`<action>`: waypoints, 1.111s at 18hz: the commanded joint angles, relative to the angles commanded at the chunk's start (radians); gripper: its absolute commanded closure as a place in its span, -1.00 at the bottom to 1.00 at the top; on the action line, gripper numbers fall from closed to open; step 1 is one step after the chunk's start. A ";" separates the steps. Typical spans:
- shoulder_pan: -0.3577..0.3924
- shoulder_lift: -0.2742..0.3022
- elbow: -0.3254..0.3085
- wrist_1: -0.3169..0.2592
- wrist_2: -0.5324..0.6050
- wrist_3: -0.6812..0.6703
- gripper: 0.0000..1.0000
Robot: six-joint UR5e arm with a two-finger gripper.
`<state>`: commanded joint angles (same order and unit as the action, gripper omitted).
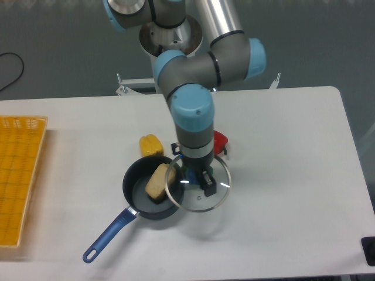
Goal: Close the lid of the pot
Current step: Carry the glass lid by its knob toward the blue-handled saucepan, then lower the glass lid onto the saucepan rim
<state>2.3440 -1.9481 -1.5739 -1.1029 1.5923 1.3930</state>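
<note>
Fingers (206, 179) pointing straight down over the lid (198, 182), apparently clamped on its centre knob, though knob itself hidden under the gripper (198, 175), so grip not fully confirmed. Lid held level and lifted, judging by the soft shadow on the table (281, 152) below and to the right of it. Left rim of the glass already overlapping the right edge of the pot (149, 188), most of the disc hanging out past it. Pot sitting open, a tan bread-like piece (157, 181) leaning inside, blue handle (110, 235) running down-left. Yellow pepper (151, 144) just behind the pot, red pepper (220, 141) peeking out beside the wrist, yellow basket (20, 175) well apart at the left edge.

Carry step under way, placement not yet done. Next: slide left until rims line up, then lower gently. Worth watching the bread piece, possibly tall enough to prop the lid and leave it tilted
</note>
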 joint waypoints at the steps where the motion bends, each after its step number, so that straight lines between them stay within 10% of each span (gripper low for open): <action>1: -0.009 0.000 -0.002 0.000 0.000 -0.009 -0.18; 20: -0.111 0.012 -0.077 0.015 -0.012 -0.138 -0.13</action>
<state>2.2335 -1.9359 -1.6505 -1.0876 1.5800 1.2549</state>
